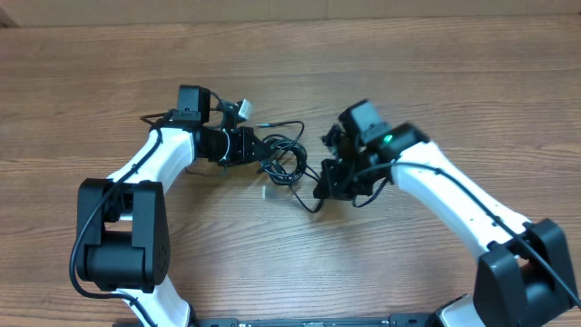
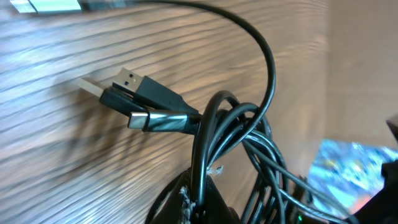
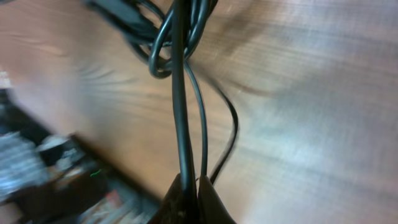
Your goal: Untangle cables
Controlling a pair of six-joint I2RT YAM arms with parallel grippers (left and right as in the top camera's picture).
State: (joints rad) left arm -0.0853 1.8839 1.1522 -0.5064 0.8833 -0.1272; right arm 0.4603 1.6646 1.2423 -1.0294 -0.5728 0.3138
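- Black cables (image 1: pixel 283 159) in a loose knot of loops, held up over the middle of the wooden table (image 1: pixel 436 73), between the two arms in the overhead view.
- Left gripper (image 1: pixel 259 148) right at the knot's left edge, touching it.
- Right gripper (image 1: pixel 329 182) just beside the knot on its right, with one thin strand sagging in a low curve between them.
- From the left wrist: cables (image 2: pixel 230 130) bunched as several overlapping loops, one long strand arching over the top.
- Plug ends (image 2: pixel 143 93) fanned out to the left of the bunch, above the wood grain of the table (image 2: pixel 62 162): one bare metal, one silver-sleeved, one pale tip behind.
- Left gripper (image 2: pixel 196 205) dark at the bottom edge, closed on a strand running down into it; fingertips mostly cut off by the frame.
- From the right wrist: right gripper (image 3: pixel 198 202) pinched shut on cables (image 3: pixel 180 106) that rise straight up to the knot at the top edge.
- One more thin strand curving off to the right, over the blurred table (image 3: pixel 311 93).
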